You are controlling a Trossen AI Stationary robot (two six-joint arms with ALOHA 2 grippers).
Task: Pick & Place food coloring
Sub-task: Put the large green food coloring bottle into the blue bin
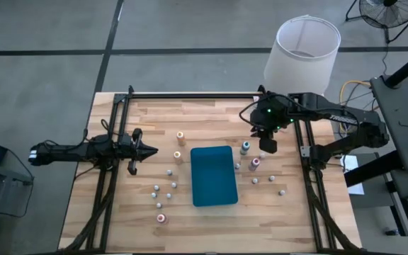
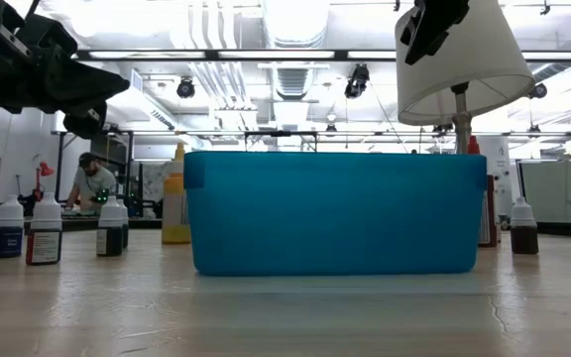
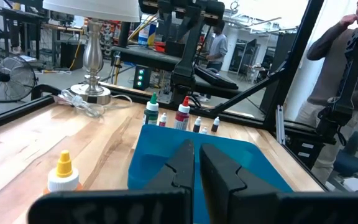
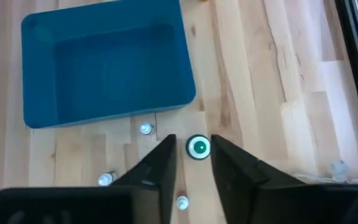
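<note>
I have the right gripper (image 4: 191, 163) hanging tilted above the green-topped food coloring bottle (image 4: 198, 147), jaws slightly open. The bottle stands upright on the desk (image 1: 289, 212) just beside the teal tray (image 1: 213, 176). The left gripper (image 1: 147, 149) (jaws nearly closed) waits well apart.

Your right dark two-finger gripper (image 4: 192, 163) is hanging over the table's far right side, pointing down at a slant, fingers parted | its dark six-joint arm is reaching in from the right edge | your left dark two-finger gripper (image 3: 197, 163) is waiting at the table's left side, level, fingers nearly touching, pointing inward.
</note>
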